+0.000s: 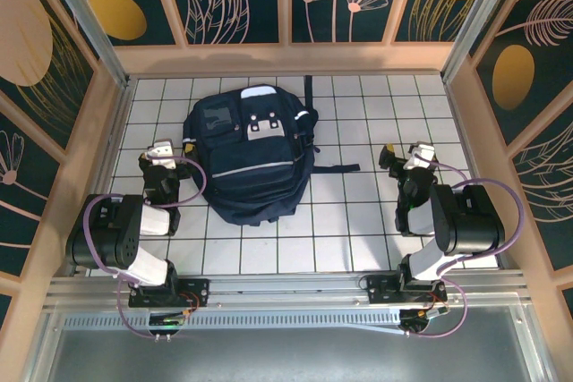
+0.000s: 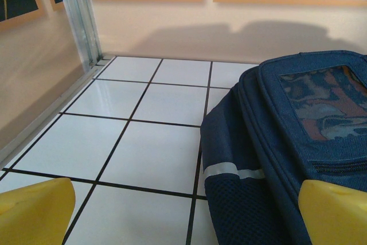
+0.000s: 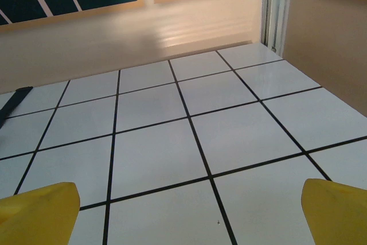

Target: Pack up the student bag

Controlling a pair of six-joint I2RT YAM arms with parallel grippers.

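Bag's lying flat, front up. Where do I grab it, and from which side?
Probably the raised left side edge of the bag, coming in from the left with the left tool: it is open and nearest, and that soft ridge stands off the tiles, unlike the flat front.

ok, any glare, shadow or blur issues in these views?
Left wrist: large dark navy fabric backpack throws a soft shadow on the peach back wall; glossy white tiles show sheen; yellow fingertips out of focus. Right wrist: banded glare on the peach back wall. Top external: even light, sharp.
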